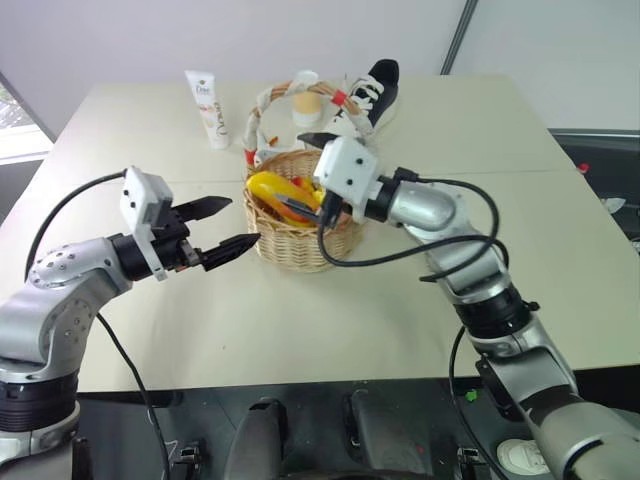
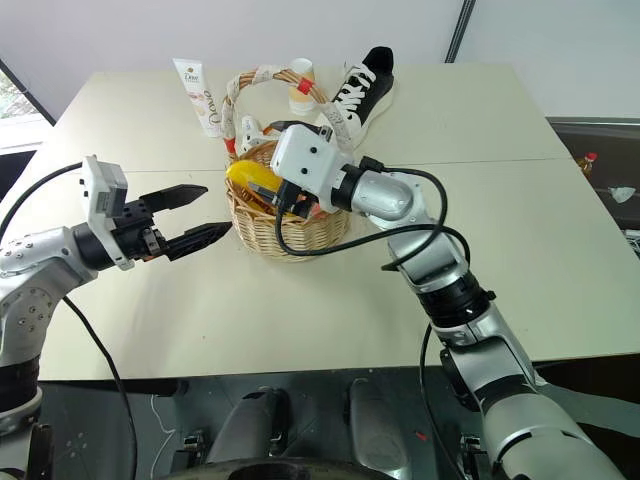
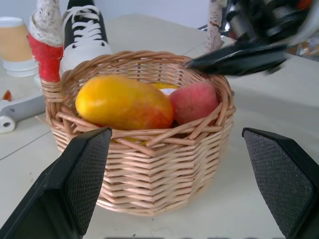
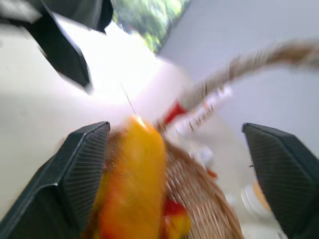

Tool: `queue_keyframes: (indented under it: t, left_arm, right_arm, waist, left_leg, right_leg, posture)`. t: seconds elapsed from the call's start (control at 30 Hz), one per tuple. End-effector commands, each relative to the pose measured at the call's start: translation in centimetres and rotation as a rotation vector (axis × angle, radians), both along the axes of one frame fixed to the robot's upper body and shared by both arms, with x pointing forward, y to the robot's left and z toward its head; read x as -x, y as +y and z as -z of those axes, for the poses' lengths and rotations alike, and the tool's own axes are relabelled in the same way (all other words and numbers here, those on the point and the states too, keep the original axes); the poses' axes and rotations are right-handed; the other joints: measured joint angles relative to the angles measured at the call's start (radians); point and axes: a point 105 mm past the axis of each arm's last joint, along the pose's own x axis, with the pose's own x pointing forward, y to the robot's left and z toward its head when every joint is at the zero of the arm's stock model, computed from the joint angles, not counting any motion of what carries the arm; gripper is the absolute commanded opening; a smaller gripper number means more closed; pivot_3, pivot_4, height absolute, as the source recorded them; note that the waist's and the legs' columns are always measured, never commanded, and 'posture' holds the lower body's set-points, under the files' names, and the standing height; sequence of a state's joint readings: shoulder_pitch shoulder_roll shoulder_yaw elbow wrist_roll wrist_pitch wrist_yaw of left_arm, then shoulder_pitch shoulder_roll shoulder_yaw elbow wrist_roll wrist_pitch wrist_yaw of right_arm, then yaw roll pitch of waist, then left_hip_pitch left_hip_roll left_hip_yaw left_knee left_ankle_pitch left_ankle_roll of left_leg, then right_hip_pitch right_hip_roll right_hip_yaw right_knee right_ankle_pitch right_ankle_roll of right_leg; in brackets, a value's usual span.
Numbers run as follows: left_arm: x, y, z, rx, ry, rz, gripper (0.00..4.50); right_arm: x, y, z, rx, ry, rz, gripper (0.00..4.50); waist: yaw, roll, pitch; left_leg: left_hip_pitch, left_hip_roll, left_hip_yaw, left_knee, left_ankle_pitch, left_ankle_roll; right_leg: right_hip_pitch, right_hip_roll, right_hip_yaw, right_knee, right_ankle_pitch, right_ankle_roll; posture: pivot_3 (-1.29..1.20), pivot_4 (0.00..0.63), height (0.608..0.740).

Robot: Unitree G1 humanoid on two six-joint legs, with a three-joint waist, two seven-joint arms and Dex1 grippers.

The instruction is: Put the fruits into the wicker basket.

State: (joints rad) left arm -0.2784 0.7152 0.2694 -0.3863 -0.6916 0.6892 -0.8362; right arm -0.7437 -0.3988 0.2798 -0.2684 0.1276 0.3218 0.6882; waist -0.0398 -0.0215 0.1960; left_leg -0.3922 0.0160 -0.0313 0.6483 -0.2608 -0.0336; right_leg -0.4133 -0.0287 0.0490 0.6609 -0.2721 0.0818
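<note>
Note that the mango (image 3: 124,102) and peach (image 3: 193,101) lie in the wicker basket (image 1: 297,240) on the desk (image 1: 300,320). Right end effector (image 1: 300,205) sits spread, directly over them; left end effector (image 1: 222,228) waits spread beside the basket.

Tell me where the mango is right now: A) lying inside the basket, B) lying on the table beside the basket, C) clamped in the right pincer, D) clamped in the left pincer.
A: the mango lies inside the basket next to the peach, with the right pincer open above it and the left pincer open beside the basket.
</note>
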Motion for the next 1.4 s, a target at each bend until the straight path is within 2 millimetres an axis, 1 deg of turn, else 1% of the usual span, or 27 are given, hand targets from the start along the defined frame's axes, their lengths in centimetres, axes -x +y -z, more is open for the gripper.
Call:
queue_keyframes:
  t: [0.03, 0.1, 0.17, 0.2, 0.27, 0.33, 0.4, 0.6, 0.63, 0.7, 0.73, 0.8, 0.83, 0.87, 0.9, 0.93, 0.97, 1.0, 1.07, 1.1, 1.13, 1.17, 1.2, 1.23, 1.3, 1.33, 1.4]
  left_arm:
    - [0.4, -0.7, -0.8, 0.012, -0.036, 0.035, 4.5]
    - [0.4, -1.1, -0.7, 0.02, -0.031, 0.051, 4.5]
    - [0.4, -1.5, -0.5, 0.026, -0.023, 0.067, 4.5]
    - [0.3, -1.7, -0.5, 0.033, -0.021, 0.074, 4.5]
    - [0.0, -2.0, -0.5, 0.06, -0.016, 0.085, 4.5]
    - [-0.1, -2.5, -0.5, 0.092, -0.011, 0.1, 4.5]
    - [-0.3, -3.0, -0.3, 0.093, -0.008, 0.113, 4.5]
    - [-0.4, -4.0, -0.4, 0.107, -0.016, 0.138, 4.5]
    - [-0.3, -4.1, -0.4, 0.107, -0.018, 0.141, 4.5]
    - [-0.2, -4.2, -0.5, 0.106, -0.02, 0.142, 4.5]
    - [-0.1, -4.2, -0.5, 0.106, -0.021, 0.142, 4.5]
    - [0.0, -4.2, -0.4, 0.106, -0.02, 0.143, 4.5]
    - [0.1, -4.2, -0.3, 0.106, -0.019, 0.144, 4.5]
    - [0.1, -4.2, -0.3, 0.107, -0.018, 0.143, 4.5]
    - [0.1, -4.2, -0.3, 0.107, -0.018, 0.143, 4.5]
    - [0.1, -4.2, -0.3, 0.108, -0.017, 0.143, 4.5]
    - [0.1, -4.2, -0.2, 0.109, -0.017, 0.143, 4.5]
    - [0.0, -4.3, -0.2, 0.113, -0.016, 0.149, 4.5]
    - [-0.1, -4.5, -0.1, 0.112, -0.015, 0.166, 4.5]
    - [-0.1, -4.6, -0.1, 0.112, -0.015, 0.172, 4.5]
    - [-0.3, -4.6, -0.2, 0.11, -0.017, 0.177, 4.5]
    - [-0.4, -4.7, -0.2, 0.109, -0.019, 0.179, 4.5]
    - [-0.6, -4.8, -0.4, 0.112, -0.023, 0.187, 4.5]
    - [-0.8, -4.9, -0.5, 0.114, -0.025, 0.193, 4.5]
    - [-0.9, -5.1, -0.6, 0.115, -0.029, 0.202, 4.5]
    - [-1.1, -5.3, -0.5, 0.118, -0.026, 0.212, 4.5]
    - [-1.3, -5.7, -0.3, 0.121, -0.022, 0.227, 4.5]
  right_arm:
    - [3.2, -2.2, -1.4, -0.075, 0.063, -0.07, 4.49]
    - [4.2, -4.0, -1.4, -0.146, 0.164, -0.076, 4.49]
    - [4.5, -6.0, -0.8, -0.219, 0.277, -0.046, 4.49]
    - [4.0, -7.1, -0.4, -0.259, 0.314, 0.005, 4.49]
    - [2.4, -8.9, 0.6, -0.321, 0.374, 0.132, 4.49]
    - [0.7, -9.9, 1.4, -0.362, 0.384, 0.239, 4.49]
    - [-0.5, -10.1, 2.0, -0.391, 0.394, 0.284, 4.49]
    - [-3.9, -8.7, 3.4, -0.459, 0.419, 0.337, 4.49]
    - [-4.3, -8.6, 3.5, -0.479, 0.429, 0.341, 4.25]
    - [-4.5, -8.4, 3.5, -0.498, 0.435, 0.337, 3.6]
    - [-4.5, -8.4, 3.4, -0.503, 0.434, 0.333, 3.05]
    - [-4.3, -8.4, 3.2, -0.516, 0.433, 0.32, 2.09]
    - [-4.2, -8.5, 3.1, -0.519, 0.43, 0.316, 1.48]
    - [-4.1, -8.5, 2.9, -0.52, 0.424, 0.316, 1.05]
    - [-4.1, -8.6, 2.9, -0.52, 0.42, 0.316, 0.45]
    - [-4.0, -8.8, 2.8, -0.519, 0.411, 0.324, 0.06]
    - [-4.0, -9.0, 2.6, -0.52, 0.401, 0.334, 0.02]
    - [-3.8, -9.7, 2.2, -0.522, 0.376, 0.35, 0.02]
    - [-3.3, -11.9, 1.3, -0.538, 0.313, 0.408, 0.02]
    - [-3.2, -12.6, 0.9, -0.544, 0.294, 0.427, 0.02]
    - [-3.1, -14.1, 0.4, -0.556, 0.265, 0.474, 0.02]
    - [-3.0, -15.1, 0.1, -0.563, 0.246, 0.504, 0.02]
    - [-2.9, -18.0, -0.6, -0.585, 0.2, 0.599, 0.02]
    - [-2.7, -20.0, -1.1, -0.6, 0.167, 0.665, 0.02]
    - [-2.4, -22.2, -1.6, -0.613, 0.127, 0.742, 0.02]
    - [-2.7, -24.8, -1.4, -0.616, 0.106, 0.864, 0.02]
    - [-2.9, -28.3, -1.1, -0.628, 0.077, 1.019, 0.02]
  waist:
    - [0.004, 0.0, 0.0]
    - [0.007, 0.0, 0.0]
    - [0.007, 0.0, 0.0]
    - [0.007, 0.0, 0.0]
    - [0.0, 0.0, 0.0]
    - [-0.005, 0.0, 0.0]
    - [-0.006, 0.0, 0.0]
    - [-0.004, 0.0, 0.0]
    - [-0.004, 0.0, 0.0]
    - [-0.003, 0.0, 0.0]
    - [-0.002, 0.0, 0.0]
    - [0.0, 0.0, 0.0]
    - [-0.001, 0.0, 0.0]
    - [-0.001, 0.0, 0.0]
    - [-0.001, 0.0, 0.0]
    - [-0.002, 0.0, 0.0]
    - [-0.002, 0.0, 0.0]
    - [-0.003, 0.0, 0.0]
    - [-0.002, 0.0, 0.0]
    - [0.001, 0.0, 0.0]
    - [0.003, 0.0, 0.0]
    - [0.004, 0.0, 0.0]
    - [0.006, 0.0, 0.0]
    - [0.01, 0.0, 0.0]
    - [0.019, 0.0, 0.0]
    - [0.019, 0.0, 0.0]
    - [0.019, 0.0, 0.0]
  left_leg:
    - [0.0, 0.0, 0.0, 0.0, 0.0, 0.0]
    - [0.0, -0.001, 0.0, 0.0, 0.0, 0.0]
    - [0.0, -0.001, 0.0, 0.001, 0.0, 0.0]
    - [0.001, -0.001, 0.0, 0.001, 0.0, 0.0]
    - [0.001, 0.0, 0.001, 0.001, 0.0, 0.0]
    - [0.002, 0.0, 0.001, 0.001, 0.0, 0.0]
    - [0.002, -0.001, 0.002, 0.001, 0.0, 0.0]
    - [0.001, 0.0, 0.002, 0.0, 0.0, 0.0]
    - [0.001, -0.001, 0.002, 0.0, 0.0, 0.0]
    - [0.001, -0.001, 0.002, 0.0, 0.0, 0.0]
    - [0.001, -0.001, 0.002, 0.0, 0.0, 0.0]
    - [0.0, -0.001, 0.001, 0.0, 0.0, 0.0]
    - [0.0, -0.001, 0.001, 0.0, 0.0, 0.0]
    - [0.0, -0.001, 0.001, 0.0, 0.0, 0.0]
    - [0.0, -0.001, 0.001, 0.0, 0.0, 0.0]
    - [0.0, -0.001, 0.001, 0.0, 0.0, 0.0]
    - [0.0, -0.001, 0.001, 0.0, 0.0, 0.0]
    - [0.0, -0.001, 0.001, 0.0, 0.0, 0.0]
    - [0.0, -0.001, 0.001, 0.0, 0.0, 0.0]
    - [0.0, -0.001, 0.001, 0.0, 0.0, 0.0]
    - [-0.001, -0.001, 0.001, 0.0, 0.0, 0.0]
    - [-0.001, -0.001, 0.001, 0.0, 0.0, 0.0]
    - [-0.001, -0.001, 0.001, 0.0, 0.0, 0.0]
    - [-0.001, -0.002, 0.001, 0.0, 0.0, 0.0]
    - [-0.001, -0.003, 0.003, 0.0, 0.0, 0.0]
    - [-0.001, -0.003, 0.003, 0.0, 0.0, 0.0]
    - [-0.001, -0.003, 0.005, 0.0, 0.0, 0.0]
  right_leg:
    - [0.0, 0.0, 0.0, 0.0, 0.0, 0.0]
    - [0.001, -0.001, 0.0, -0.001, 0.0, 0.0]
    - [0.002, -0.001, 0.0, -0.002, 0.0, 0.0]
    - [0.002, -0.001, 0.0, -0.002, 0.0, 0.0]
    - [0.003, 0.0, 0.0, -0.002, 0.0, 0.0]
    - [0.003, 0.001, 0.0, -0.001, 0.0, 0.0]
    - [0.002, 0.003, 0.001, -0.001, 0.0, 0.0]
    - [0.0, 0.004, 0.001, 0.0, 0.0, -0.001]
    - [0.0, 0.004, 0.001, 0.0, 0.0, -0.001]
    - [0.0, 0.003, 0.001, 0.0, 0.0, -0.001]
    - [0.0, 0.003, 0.001, 0.0, 0.0, -0.001]
    - [0.0, 0.002, 0.001, 0.0, 0.0, -0.001]
    - [0.0, 0.002, 0.001, 0.0, 0.0, -0.001]
    - [0.0, 0.001, 0.001, 0.0, 0.0, -0.001]
    - [0.0, 0.002, 0.001, 0.0, 0.0, -0.001]
    - [0.0, 0.002, 0.001, 0.0, 0.0, -0.001]
    - [0.0, 0.002, 0.001, 0.0, 0.0, -0.001]
    - [0.0, 0.002, 0.001, 0.0, 0.0, -0.001]
    - [0.0, 0.002, 0.001, 0.0, 0.0, -0.001]
    - [0.0, 0.002, 0.001, 0.0, 0.0, -0.001]
    - [0.0, 0.002, 0.001, 0.0, 0.0, -0.001]
    - [0.0, 0.002, 0.001, -0.001, 0.0, 0.0]
    - [0.0, 0.001, 0.001, -0.001, 0.0, 0.0]
    - [0.0, 0.001, 0.001, -0.001, 0.0, 0.0]
    - [0.0, 0.001, 0.001, -0.002, 0.0, 0.0]
    - [0.0, 0.002, 0.001, -0.002, 0.0, 0.0]
    - [0.0, 0.002, 0.001, -0.002, 0.0, 0.0]
  posture:
    - [0.0, 0.15, 0.74]
    - [0.0, 0.15, 0.74]
    - [0.0, 0.15, 0.74]
    - [0.0, 0.15, 0.74]
    - [0.0, 0.15, 0.74]
    - [0.0, 0.15, 0.74]
    - [0.0, 0.15, 0.74]
    - [0.0, 0.15, 0.74]
    - [0.0, 0.15, 0.74]
    - [0.0, 0.15, 0.74]
    - [0.0, 0.15, 0.74]
    - [0.0, 0.15, 0.74]
    - [0.0, 0.15, 0.74]
    - [0.0, 0.15, 0.74]
    - [0.0, 0.15, 0.74]
    - [0.0, 0.15, 0.74]
    - [0.0, 0.15, 0.74]
    - [0.0, 0.15, 0.74]
    - [0.0, 0.15, 0.74]
    - [0.0, 0.15, 0.74]
    - [0.0, 0.15, 0.74]
    - [0.0, 0.15, 0.74]
    - [0.0, 0.15, 0.74]
    - [0.0, 0.15, 0.74]
    - [0.0, 0.15, 0.74]
    - [0.0, 0.15, 0.74]
    - [0.0, 0.15, 0.74]
